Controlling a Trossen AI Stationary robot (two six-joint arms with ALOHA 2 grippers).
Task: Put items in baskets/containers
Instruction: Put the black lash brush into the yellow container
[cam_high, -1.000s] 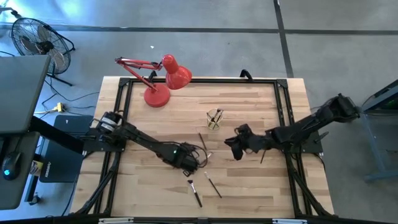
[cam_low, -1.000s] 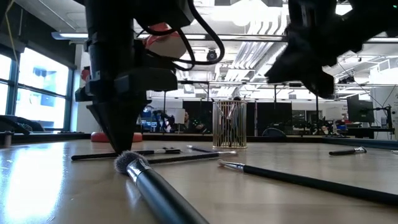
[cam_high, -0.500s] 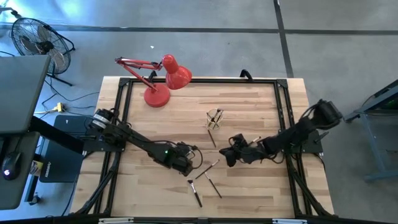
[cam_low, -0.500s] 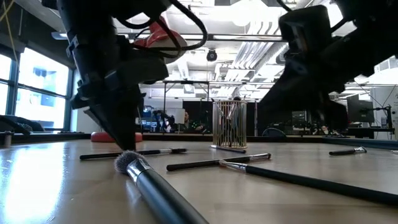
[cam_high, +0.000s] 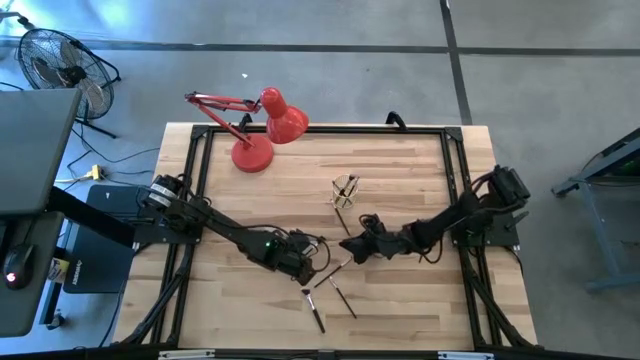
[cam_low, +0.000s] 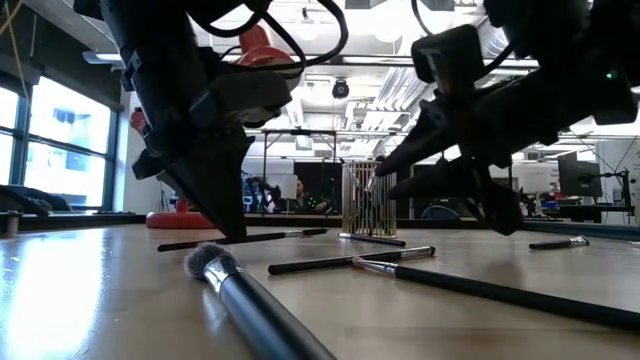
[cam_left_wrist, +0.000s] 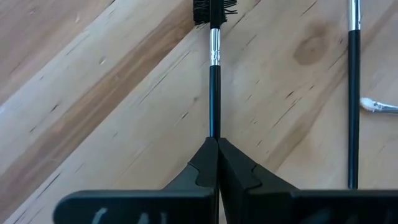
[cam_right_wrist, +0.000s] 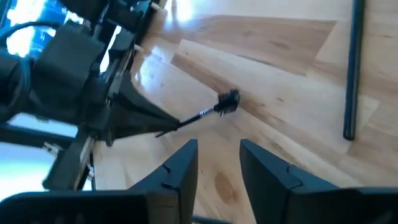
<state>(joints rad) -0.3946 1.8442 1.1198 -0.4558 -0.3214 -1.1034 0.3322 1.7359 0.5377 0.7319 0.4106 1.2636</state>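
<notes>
My left gripper is shut on a thin black brush near the table's middle. The brush's black bristle tuft points toward my right gripper. That gripper hangs open just beyond the tuft, low over the table, with nothing between its fingers. The metal wire holder stands farther back with brushes upright in it. Five more brushes lie flat: two near the front edge, one beside the held brush, one by the wire holder and one off to the right. My left gripper pinches the brush's black handle between its two fingertips, which slant down from the table's left. The brush runs straight on past the fingertips, tuft end away from them. It lies nearly level, close over the wood; whether it clears the table I cannot tell.
A red desk lamp stands at the far left corner. A black frame runs along the table's edges. In the low view a thick brush with a grey tuft and a long thin brush lie close to the camera.
My right gripper has come down and moved toward the table's left, up to the left gripper and the brush's tuft end. My left gripper has tipped and stayed shut on the brush.
</notes>
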